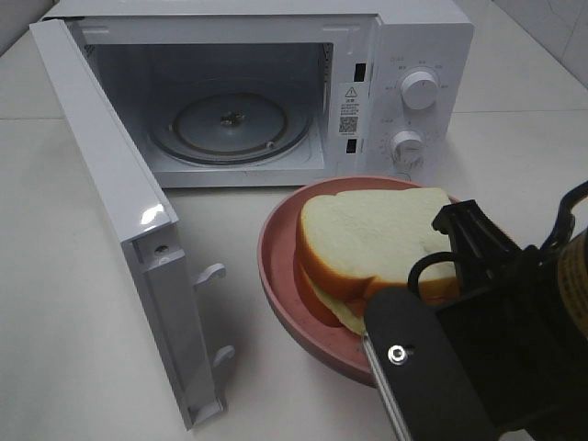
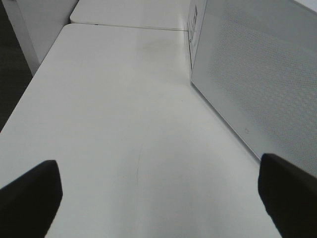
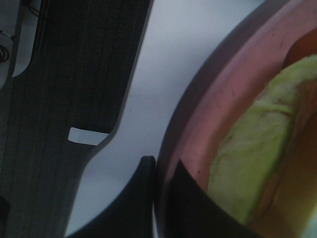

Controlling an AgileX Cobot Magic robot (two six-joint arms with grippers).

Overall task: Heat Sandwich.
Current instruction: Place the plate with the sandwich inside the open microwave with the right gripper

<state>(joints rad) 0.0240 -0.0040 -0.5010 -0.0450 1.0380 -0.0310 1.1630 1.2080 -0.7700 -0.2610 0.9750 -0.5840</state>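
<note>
The sandwich (image 1: pixel 377 239) sits on the pink plate (image 1: pixel 276 266), right in front of the open microwave (image 1: pixel 413 46). The right tool (image 3: pixel 161 198) pinches the plate's rim. The left tool (image 2: pixel 158 198) is wide, holding nothing. Next, I think, the plate must go inside, kept flat so nothing slips.

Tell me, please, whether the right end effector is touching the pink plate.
Touching. The right wrist view shows the right end effector pinching the rim of the pink plate, one finger either side.

The sandwich (image 1: pixel 377 241), white slices with orange crust and yellow-green filling, lies flat on a pink plate (image 1: pixel 273 262).
</note>
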